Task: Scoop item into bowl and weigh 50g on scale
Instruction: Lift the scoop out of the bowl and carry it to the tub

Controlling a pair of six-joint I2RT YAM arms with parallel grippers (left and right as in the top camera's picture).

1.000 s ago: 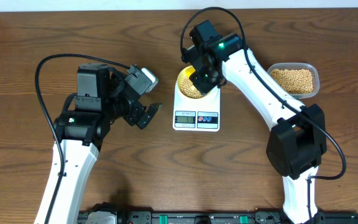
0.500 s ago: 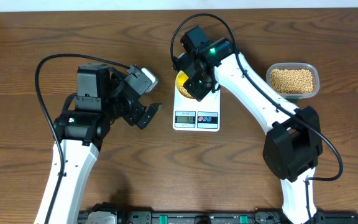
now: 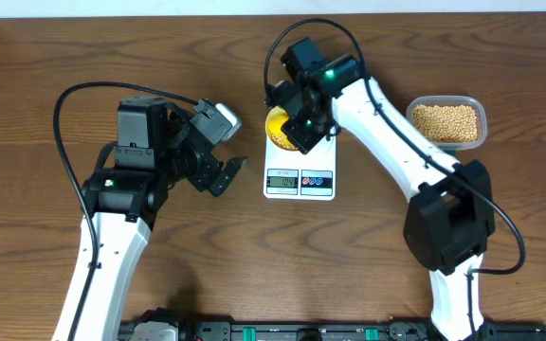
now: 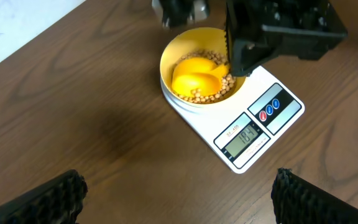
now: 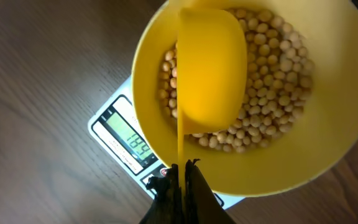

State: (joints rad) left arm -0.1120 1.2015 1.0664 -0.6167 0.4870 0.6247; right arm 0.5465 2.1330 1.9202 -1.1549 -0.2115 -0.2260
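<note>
The pale-yellow bowl (image 5: pixel 334 137) stands on the white scale (image 3: pixel 300 180) and holds a layer of tan beans (image 5: pixel 272 81). My right gripper (image 5: pixel 184 171) is shut on the thin handle of a bright yellow scoop (image 5: pixel 210 68). The scoop's cup hangs tipped inside the bowl over the beans. In the left wrist view the scoop (image 4: pixel 194 78) lies among beans (image 4: pixel 215 94) in the bowl (image 4: pixel 173 53). The scale's display (image 4: pixel 244 135) shows digits. My left gripper (image 3: pixel 227 175) hovers open left of the scale, with nothing between its fingers (image 4: pixel 55 196).
A clear plastic tub (image 3: pixel 446 121) full of beans stands at the right, beyond the right arm. The right arm's links (image 3: pixel 387 133) cross above the scale's right side. Bare wooden table (image 4: pixel 104 124) lies between the left gripper and the scale.
The right gripper has shifted a little to the left over the bowl with the scoop, now covering more of the bowl from above. The left arm has not moved.
</note>
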